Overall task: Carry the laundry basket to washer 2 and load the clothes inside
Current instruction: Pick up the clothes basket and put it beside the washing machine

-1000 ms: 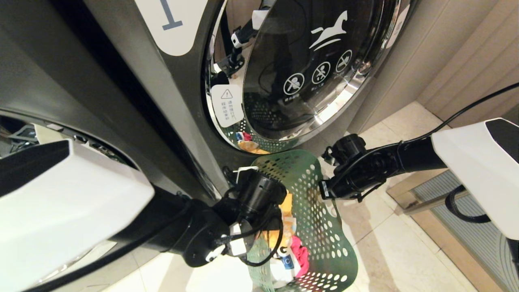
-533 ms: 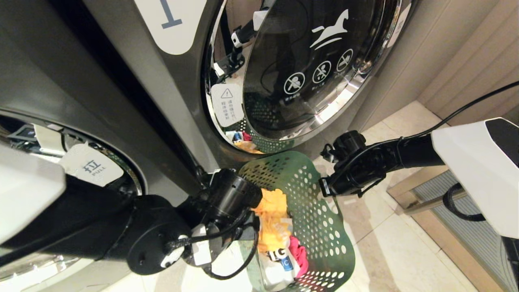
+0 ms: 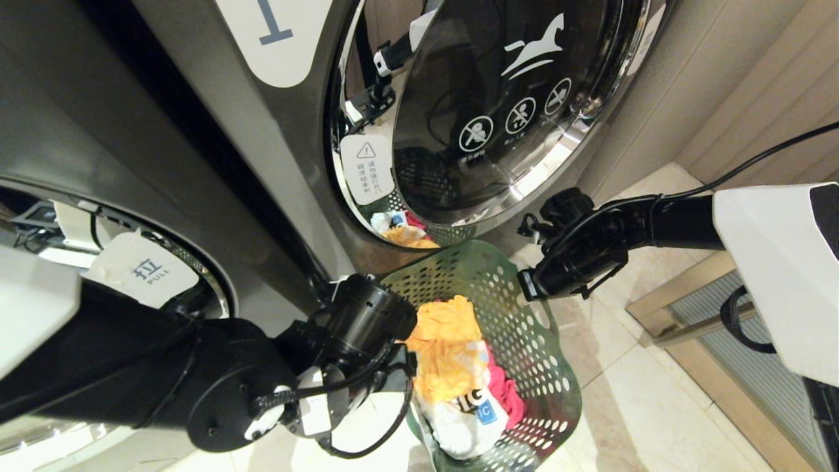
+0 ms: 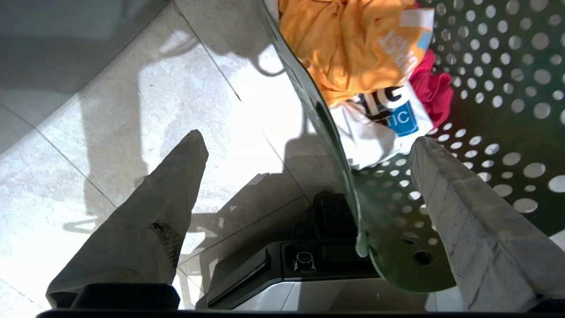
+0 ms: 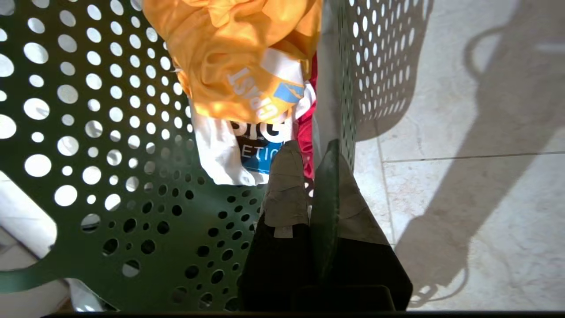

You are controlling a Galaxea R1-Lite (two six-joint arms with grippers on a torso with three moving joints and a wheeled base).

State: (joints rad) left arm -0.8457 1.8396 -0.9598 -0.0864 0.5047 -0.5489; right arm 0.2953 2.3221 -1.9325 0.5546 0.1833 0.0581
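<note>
Green perforated laundry basket (image 3: 524, 341), yellow, white, red clothes (image 3: 459, 367) inside, right gripper (image 5: 315, 176) pinching rim, left gripper (image 4: 309, 150) spread wide astride rim.

Clothes (image 3: 459, 367) in the laundry basket (image 3: 524, 308), basket on the floor (image 3: 655, 406) before the washer (image 3: 472, 111), arms either side.

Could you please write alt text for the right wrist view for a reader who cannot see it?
The right tool is shut on the rim of the green laundry basket, one finger inside the wall and one outside. Inside lie a yellow garment, a white printed shirt and a sliver of red garment. Pale floor tiles show beyond the basket.
</note>
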